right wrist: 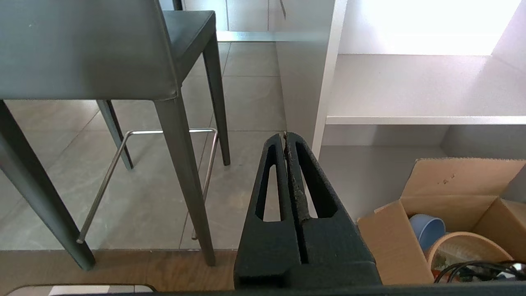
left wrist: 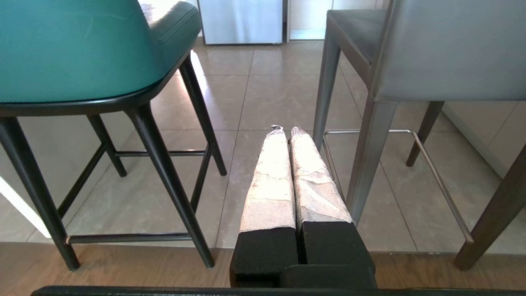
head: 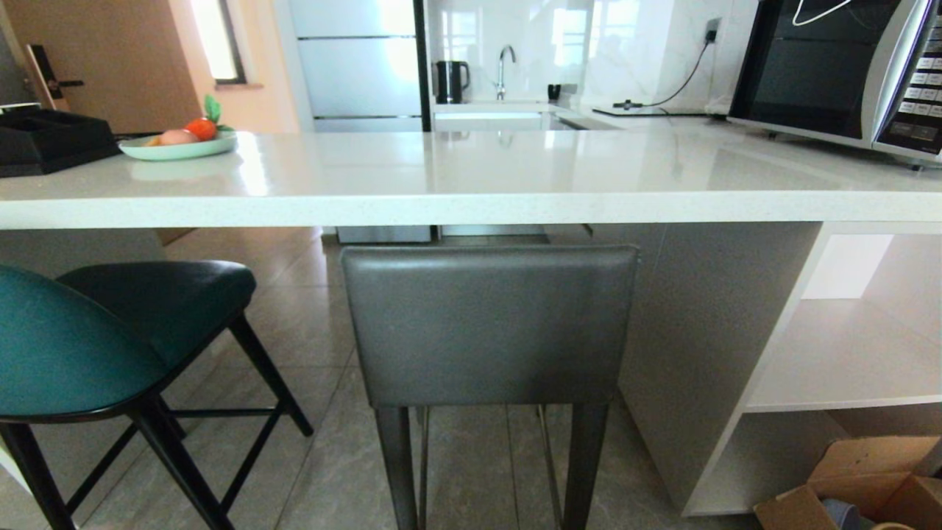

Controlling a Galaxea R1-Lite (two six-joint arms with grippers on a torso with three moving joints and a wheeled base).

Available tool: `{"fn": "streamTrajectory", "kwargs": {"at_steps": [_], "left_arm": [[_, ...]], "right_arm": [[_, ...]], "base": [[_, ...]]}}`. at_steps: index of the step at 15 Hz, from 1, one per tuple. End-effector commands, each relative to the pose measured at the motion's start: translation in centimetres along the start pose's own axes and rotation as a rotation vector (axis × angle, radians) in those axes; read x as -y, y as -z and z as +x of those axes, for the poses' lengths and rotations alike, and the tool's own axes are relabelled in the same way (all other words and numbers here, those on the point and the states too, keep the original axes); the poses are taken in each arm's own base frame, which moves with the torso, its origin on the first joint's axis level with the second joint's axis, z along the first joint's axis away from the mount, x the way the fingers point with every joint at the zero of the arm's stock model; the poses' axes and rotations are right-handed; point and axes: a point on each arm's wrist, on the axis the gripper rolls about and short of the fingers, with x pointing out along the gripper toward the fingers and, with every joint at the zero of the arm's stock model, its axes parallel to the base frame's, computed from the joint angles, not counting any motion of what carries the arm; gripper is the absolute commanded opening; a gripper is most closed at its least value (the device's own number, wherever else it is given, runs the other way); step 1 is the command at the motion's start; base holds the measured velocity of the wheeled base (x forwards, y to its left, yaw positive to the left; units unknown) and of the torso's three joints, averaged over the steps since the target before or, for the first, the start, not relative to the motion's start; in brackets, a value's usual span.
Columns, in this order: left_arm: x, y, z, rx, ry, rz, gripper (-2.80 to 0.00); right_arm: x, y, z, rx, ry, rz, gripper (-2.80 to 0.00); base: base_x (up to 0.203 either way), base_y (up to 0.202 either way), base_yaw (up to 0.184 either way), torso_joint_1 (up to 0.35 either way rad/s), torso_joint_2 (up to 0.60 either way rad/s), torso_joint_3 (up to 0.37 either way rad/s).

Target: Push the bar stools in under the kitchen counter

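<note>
Grey stool [head: 489, 324] sits straight ahead, back just below the surface's [head: 471, 199] near edge; teal stool [head: 88, 346] stands out left; I keep both jaws pressed together, left gripper [left wrist: 286, 130] between them.

left gripper [left wrist: 286, 130]: black base, pale taped fingers; right gripper [right wrist: 284, 135]: black, slotted fingers
</note>
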Motion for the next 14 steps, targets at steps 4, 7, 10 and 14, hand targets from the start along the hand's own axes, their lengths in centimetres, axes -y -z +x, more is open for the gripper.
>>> {"fn": "streamTrajectory", "kwargs": {"at_steps": [4,7,10,14], "left_arm": [[0.0,0.12,0.03,-0.004,0.002,-0.002,-2.8],[0.01,0.12,0.03,-0.004,0.0,-0.002,-2.8],[0.0,0.12,0.03,-0.004,0.002,-0.002,-2.8],[0.0,0.12,0.03,-0.004,0.002,-0.002,-2.8]], "right_arm": [[0.01,0.16,0.05,-0.008,0.007,0.026,-2.8],[0.01,0.17,0.05,-0.007,0.007,0.018,-2.8],[0.01,0.16,0.04,-0.007,0.007,0.018,-2.8],[0.01,0.16,0.04,-0.007,0.007,0.019,-2.8]], "base": [[0.0,0.0,0.0,0.0,0.0,0.0],[0.0,0.0,0.0,0.0,0.0,0.0],[0.0,0.0,0.0,0.0,0.0,0.0],[-0.074,0.0,-0.001,0.002,0.0,0.0]]}}
